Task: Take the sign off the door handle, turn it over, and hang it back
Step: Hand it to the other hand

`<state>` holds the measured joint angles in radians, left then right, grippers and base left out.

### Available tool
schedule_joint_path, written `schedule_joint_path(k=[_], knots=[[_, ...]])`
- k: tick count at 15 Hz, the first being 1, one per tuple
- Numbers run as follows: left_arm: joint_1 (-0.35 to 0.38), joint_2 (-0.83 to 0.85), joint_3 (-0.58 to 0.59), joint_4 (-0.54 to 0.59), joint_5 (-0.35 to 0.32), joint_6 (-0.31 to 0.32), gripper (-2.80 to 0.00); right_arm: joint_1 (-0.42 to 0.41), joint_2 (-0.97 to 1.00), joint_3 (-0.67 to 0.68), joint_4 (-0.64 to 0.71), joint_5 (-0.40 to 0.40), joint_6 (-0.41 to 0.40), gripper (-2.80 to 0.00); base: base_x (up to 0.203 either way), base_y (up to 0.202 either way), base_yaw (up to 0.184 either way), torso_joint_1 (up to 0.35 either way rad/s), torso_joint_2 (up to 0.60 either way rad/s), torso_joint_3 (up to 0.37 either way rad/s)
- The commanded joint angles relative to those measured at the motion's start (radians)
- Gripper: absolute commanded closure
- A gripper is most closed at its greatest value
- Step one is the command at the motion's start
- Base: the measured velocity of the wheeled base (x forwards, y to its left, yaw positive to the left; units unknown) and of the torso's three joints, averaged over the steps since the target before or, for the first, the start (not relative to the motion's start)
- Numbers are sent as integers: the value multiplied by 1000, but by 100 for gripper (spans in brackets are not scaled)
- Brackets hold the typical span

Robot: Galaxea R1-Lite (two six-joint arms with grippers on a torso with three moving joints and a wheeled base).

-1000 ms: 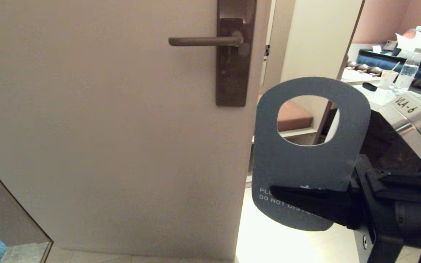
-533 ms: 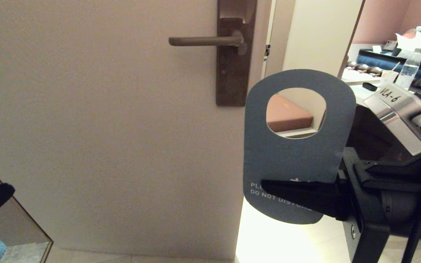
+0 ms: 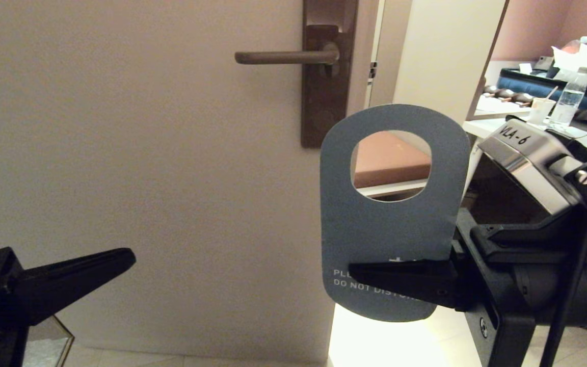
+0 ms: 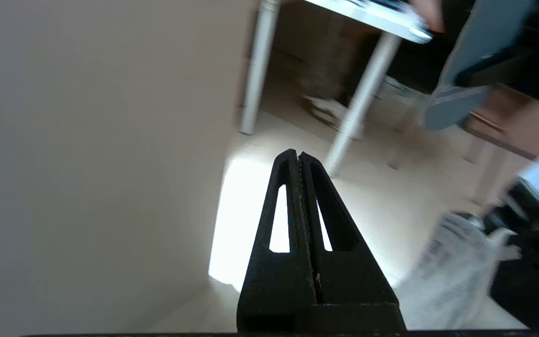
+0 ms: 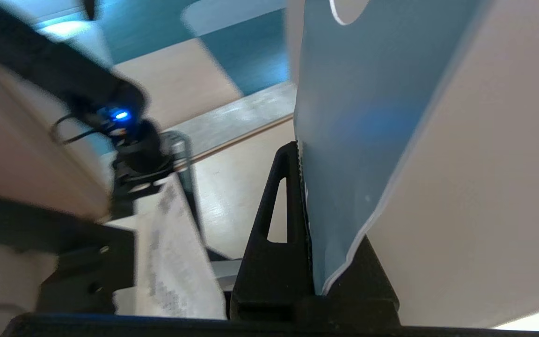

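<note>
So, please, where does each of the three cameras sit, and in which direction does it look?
Head view: on the robot's head, facing the beige door; both end effectors show, left end effector low.
Left wrist view: behind the shut left end effector, looking along the door to the floor.
Right wrist view: behind the right end effector, shut on the flat grey-blue card sign.
Shared: all three show the sign.

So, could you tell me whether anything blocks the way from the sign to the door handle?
Nothing visible does. The sign, clamped in the right gripper, sits below and right of the handle, with only bare door between. The left gripper is low and well aside.
</note>
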<state>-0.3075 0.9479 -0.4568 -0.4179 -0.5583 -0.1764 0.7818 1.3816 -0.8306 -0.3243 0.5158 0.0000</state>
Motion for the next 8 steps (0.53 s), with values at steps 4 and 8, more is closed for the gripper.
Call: schedule_joint_path(k=[4,8], knots=[[-114,246,-13,-198,-8,-10,0,1,61,-10,-5,52,-2,0,0,0,0,0,0,0],[-153,324,-72,-256,-8,-84,0,0,98,-29,-9,67,-2,0,0,0,0,0,0,0]])
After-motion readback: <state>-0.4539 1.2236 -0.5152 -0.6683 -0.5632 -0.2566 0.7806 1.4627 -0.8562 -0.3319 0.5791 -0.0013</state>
